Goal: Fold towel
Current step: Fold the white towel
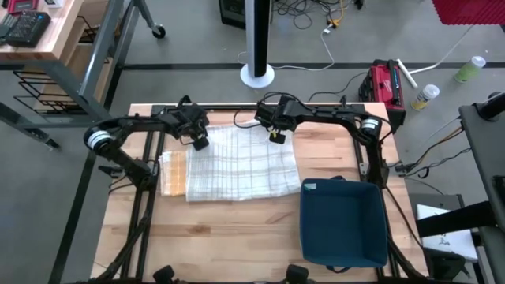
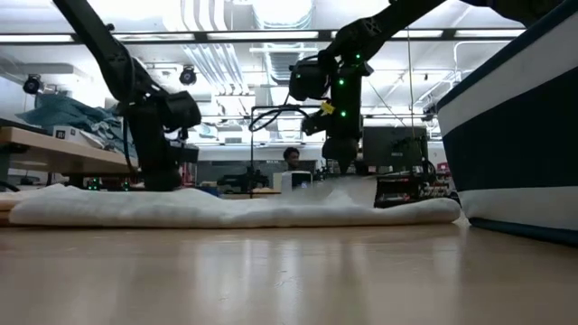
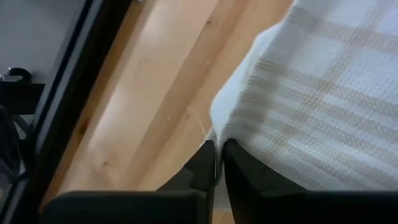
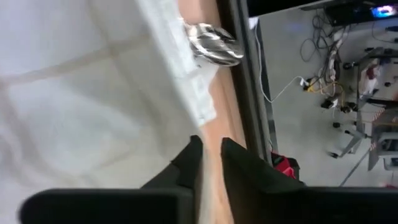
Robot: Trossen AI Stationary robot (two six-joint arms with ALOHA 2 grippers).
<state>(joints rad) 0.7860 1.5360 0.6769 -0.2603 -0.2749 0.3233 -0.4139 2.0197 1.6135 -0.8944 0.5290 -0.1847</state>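
Note:
A white towel with beige checks [image 1: 241, 162] lies spread flat on the wooden table, a little toward the far edge. My left gripper [image 1: 199, 143] stands at its far left corner, fingers pointing down and shut on it [image 3: 219, 146]. My right gripper [image 1: 276, 136] is on the far edge near the right corner [image 4: 211, 148], also shut. In the low view the towel [image 2: 226, 208] rises to a small peak under the right gripper [image 2: 343, 170]. My left gripper pinches the towel's far left corner [image 3: 225, 127] between its two fingers, coming from above and pointing down. The rest of the towel lies on the table. My right gripper holds the far edge near the right corner [image 4: 194, 127] from above. That edge is raised slightly [image 2: 348, 187]; the fingers hide the exact place of contact.
A dark blue bin [image 1: 343, 221] stands on the table's near right part, close to the towel's right near corner. A tan cloth patch [image 1: 173, 173] lies along the towel's left edge. Bare wood [image 1: 229, 237] stretches toward the near edge. Black frame bars [image 1: 142, 205] run beside the left edge.

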